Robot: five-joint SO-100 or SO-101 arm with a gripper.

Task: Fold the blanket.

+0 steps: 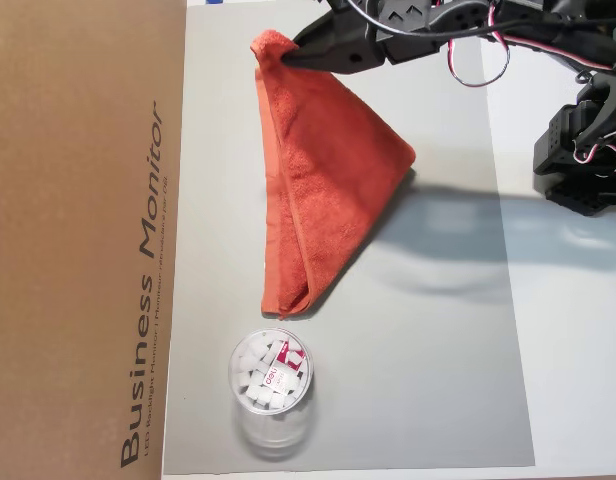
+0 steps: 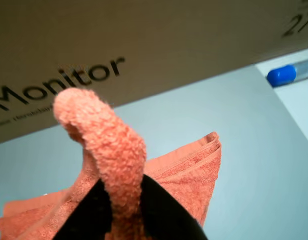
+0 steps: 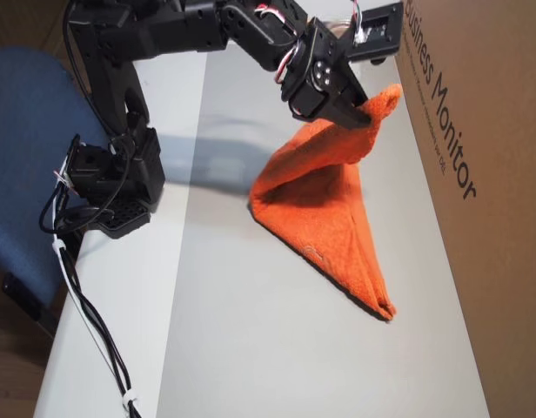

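From left to right in an overhead view, we see the cardboard box (image 1: pixel 83 240), then the blanket (image 1: pixel 328 200) on the grey mat (image 1: pixel 438 350); the gripper (image 1: pixel 288 55), clamped on 1 lifted corner, raises it tent-like.

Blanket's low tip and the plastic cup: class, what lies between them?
In an overhead view, only bare grey mat separates the blanket tip from the cup.

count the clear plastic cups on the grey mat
1. The clear plastic cup stands near the grey mat's lower edge in an overhead view, just below the blanket's low corner. None visible elsewhere.
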